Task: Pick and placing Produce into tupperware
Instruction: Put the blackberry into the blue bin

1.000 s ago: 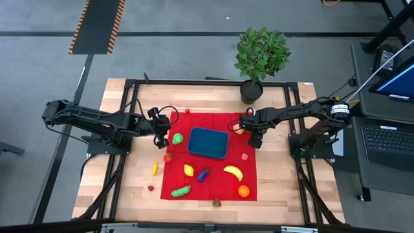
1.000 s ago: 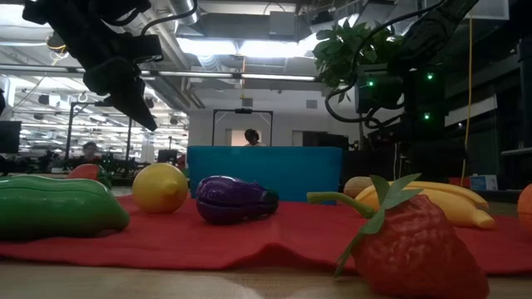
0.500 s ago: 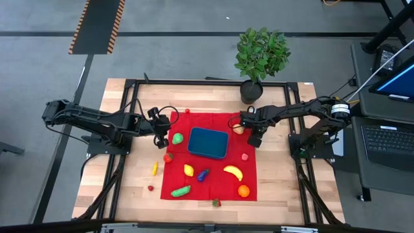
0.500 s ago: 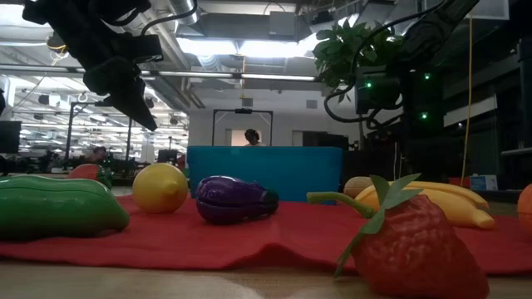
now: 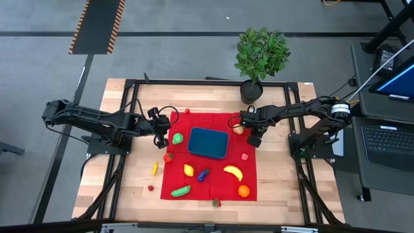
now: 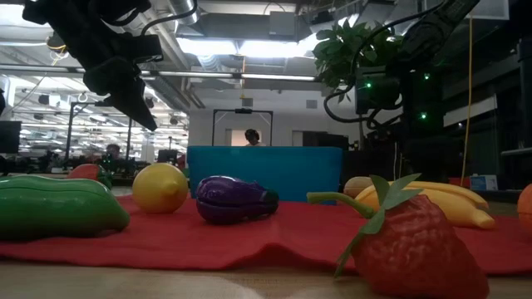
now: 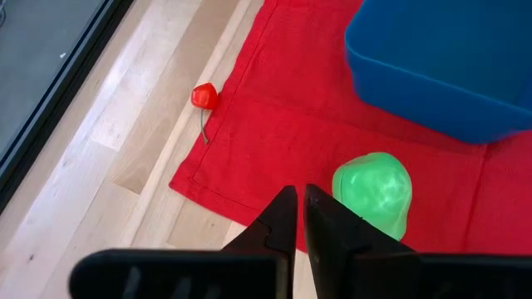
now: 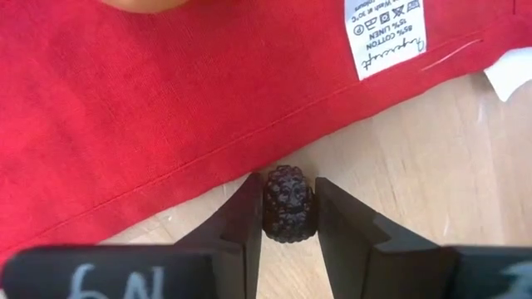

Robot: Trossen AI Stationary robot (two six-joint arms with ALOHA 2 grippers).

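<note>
The dark teal tupperware [image 5: 208,142] stands on a red cloth [image 5: 213,188]. Produce lies around it: a green pepper [image 5: 176,138], a lemon [image 5: 188,169], an eggplant [image 5: 203,174], a banana [image 5: 233,171], an orange [image 5: 243,190], a cucumber [image 5: 180,191] and a strawberry [image 5: 216,202]. My left gripper [image 7: 298,208] hangs shut and empty above the cloth's left edge, beside the green pepper [image 7: 374,191]. My right gripper [image 8: 288,208] is at the cloth's right edge, shut on a small dark blackberry [image 8: 288,203]. My right gripper pinches the blackberry's two opposite sides [image 8: 268,208] between its two fingers. The fingers point down at it from above. The berry is over the bare wood just off the cloth's hem; I cannot tell whether it rests on the table or is lifted.
A potted plant [image 5: 260,55] stands at the table's far edge. A tan fruit [image 5: 239,129] lies close to my right gripper. Small red pieces [image 5: 245,156] [image 5: 168,156] lie on the cloth, and a yellow one [image 5: 154,168] on the wood at its left. The cloth's care label [image 8: 384,33] shows.
</note>
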